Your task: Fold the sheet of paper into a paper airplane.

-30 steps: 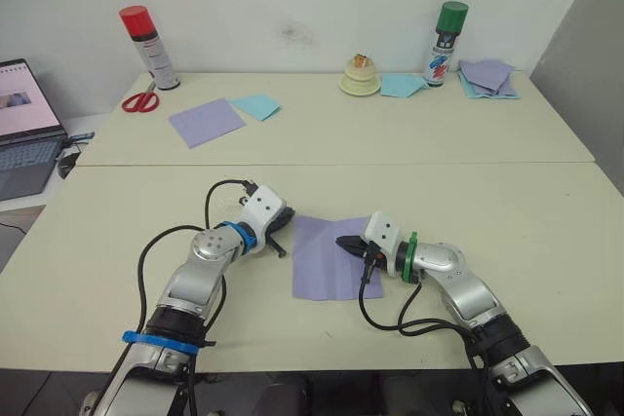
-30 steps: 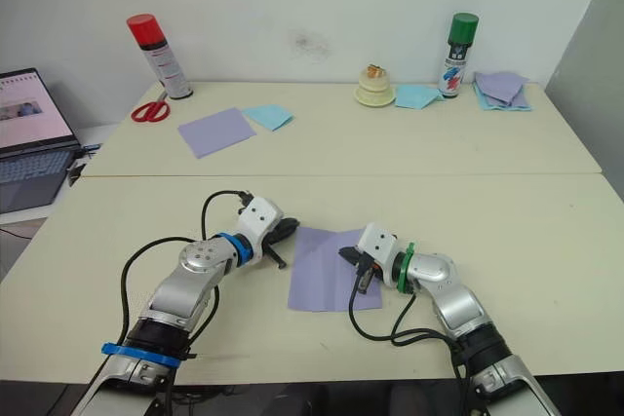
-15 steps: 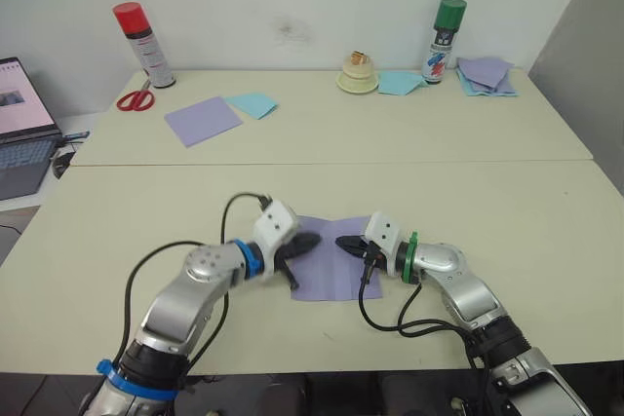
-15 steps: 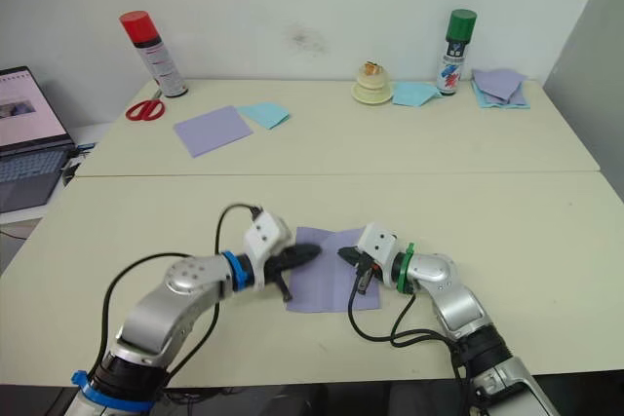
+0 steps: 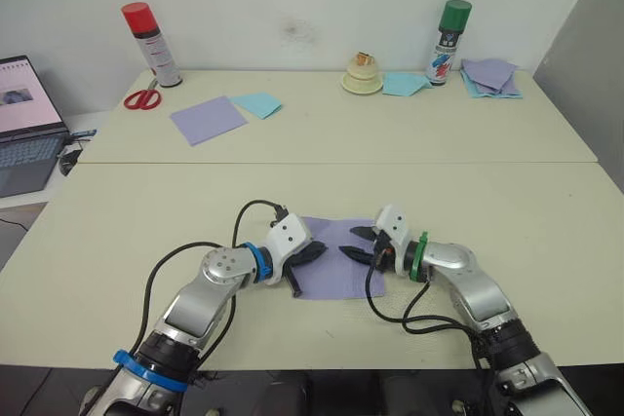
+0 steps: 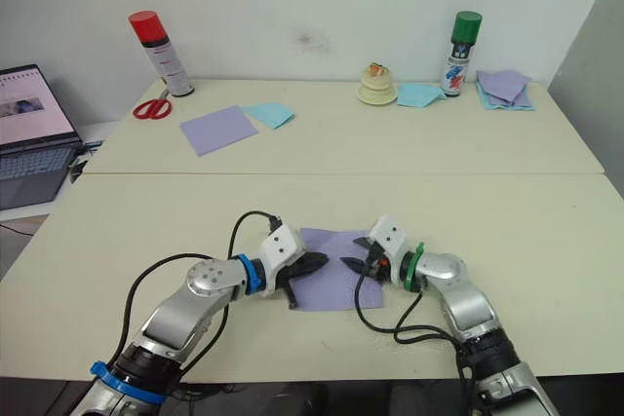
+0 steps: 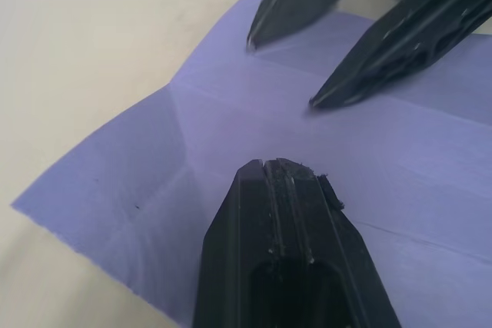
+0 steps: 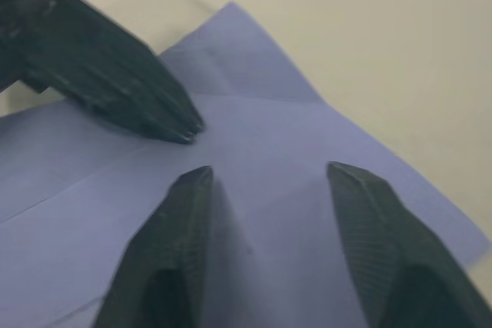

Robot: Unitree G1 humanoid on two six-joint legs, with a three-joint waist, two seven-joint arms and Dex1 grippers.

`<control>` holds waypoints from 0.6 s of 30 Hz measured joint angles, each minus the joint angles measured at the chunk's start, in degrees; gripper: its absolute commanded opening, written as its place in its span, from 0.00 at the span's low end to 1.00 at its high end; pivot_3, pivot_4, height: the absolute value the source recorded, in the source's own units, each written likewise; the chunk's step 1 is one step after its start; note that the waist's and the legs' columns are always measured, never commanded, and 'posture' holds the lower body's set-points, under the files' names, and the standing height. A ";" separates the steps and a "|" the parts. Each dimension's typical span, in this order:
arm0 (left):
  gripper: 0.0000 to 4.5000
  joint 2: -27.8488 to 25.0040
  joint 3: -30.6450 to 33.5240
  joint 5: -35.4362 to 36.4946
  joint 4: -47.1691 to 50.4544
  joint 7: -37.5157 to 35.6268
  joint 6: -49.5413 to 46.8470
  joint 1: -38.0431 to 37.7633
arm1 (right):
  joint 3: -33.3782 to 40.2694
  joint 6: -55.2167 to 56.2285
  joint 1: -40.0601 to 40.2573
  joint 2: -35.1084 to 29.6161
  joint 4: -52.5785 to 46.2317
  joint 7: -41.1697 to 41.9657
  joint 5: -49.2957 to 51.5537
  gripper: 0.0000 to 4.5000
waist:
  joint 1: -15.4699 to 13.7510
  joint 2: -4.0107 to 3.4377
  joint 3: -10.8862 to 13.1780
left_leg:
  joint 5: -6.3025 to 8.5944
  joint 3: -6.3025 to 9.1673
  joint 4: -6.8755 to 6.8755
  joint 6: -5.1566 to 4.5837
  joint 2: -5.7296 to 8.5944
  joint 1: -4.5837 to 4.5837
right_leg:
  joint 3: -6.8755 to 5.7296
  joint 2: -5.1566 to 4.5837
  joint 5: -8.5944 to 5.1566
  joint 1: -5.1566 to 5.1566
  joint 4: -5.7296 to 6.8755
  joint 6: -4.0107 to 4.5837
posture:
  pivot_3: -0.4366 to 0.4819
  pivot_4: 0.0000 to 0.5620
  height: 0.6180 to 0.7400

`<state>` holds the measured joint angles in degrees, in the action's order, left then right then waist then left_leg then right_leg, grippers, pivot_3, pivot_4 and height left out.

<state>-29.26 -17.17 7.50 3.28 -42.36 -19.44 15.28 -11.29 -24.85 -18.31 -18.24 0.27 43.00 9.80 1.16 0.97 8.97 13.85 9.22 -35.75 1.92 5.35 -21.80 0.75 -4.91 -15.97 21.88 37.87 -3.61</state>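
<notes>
The sheet of paper (image 5: 336, 276) is lavender with crease lines and lies flat on the near table. My left gripper (image 5: 319, 250) is shut, with its tip resting over the sheet's left part. My right gripper (image 5: 357, 244) faces it from the right, open, with both fingertips just above the sheet's middle and nothing between them. The two gripper tips stand close together without touching. In the left wrist view my shut fingers (image 7: 278, 178) point at the right gripper's spread fingers (image 7: 296, 1). The right wrist view shows creases fanning across the sheet (image 8: 254, 74). The paper airplane is out of view.
On the far table are a red spray can (image 5: 151, 44), scissors (image 5: 142, 98), a smooth lavender sheet (image 5: 207, 120), a light blue sheet (image 5: 256, 104), a cream object (image 5: 362, 75), a green spray can (image 5: 447, 42) and a paper pile (image 5: 489, 77). A laptop (image 5: 24, 124) sits at the far left.
My left gripper has moved right onto the sheet, close to the right gripper. My right gripper has opened its fingers over the sheet. The head view has shifted slightly.
</notes>
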 measured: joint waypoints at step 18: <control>0.00 0.21 0.14 -1.22 -0.97 -1.04 2.22 0.09 | 12.21 -43.54 -8.12 -1.17 -6.14 -8.09 18.53 0.84 | -0.23 -0.02 0.01 | 0.01 -0.05 0.02 -0.01 0.00 -0.09 | -0.06 -0.05 0.00 0.12 0.01 0.00 | 0.48 0.27 1.00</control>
<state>-29.05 -17.02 6.28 2.31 -43.40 -17.22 15.37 0.92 -68.39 -26.43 -19.42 -5.87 34.91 28.33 0.93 0.94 8.98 13.85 9.17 -35.72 1.91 5.35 -21.88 0.69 -4.96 -15.97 22.00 37.88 -3.60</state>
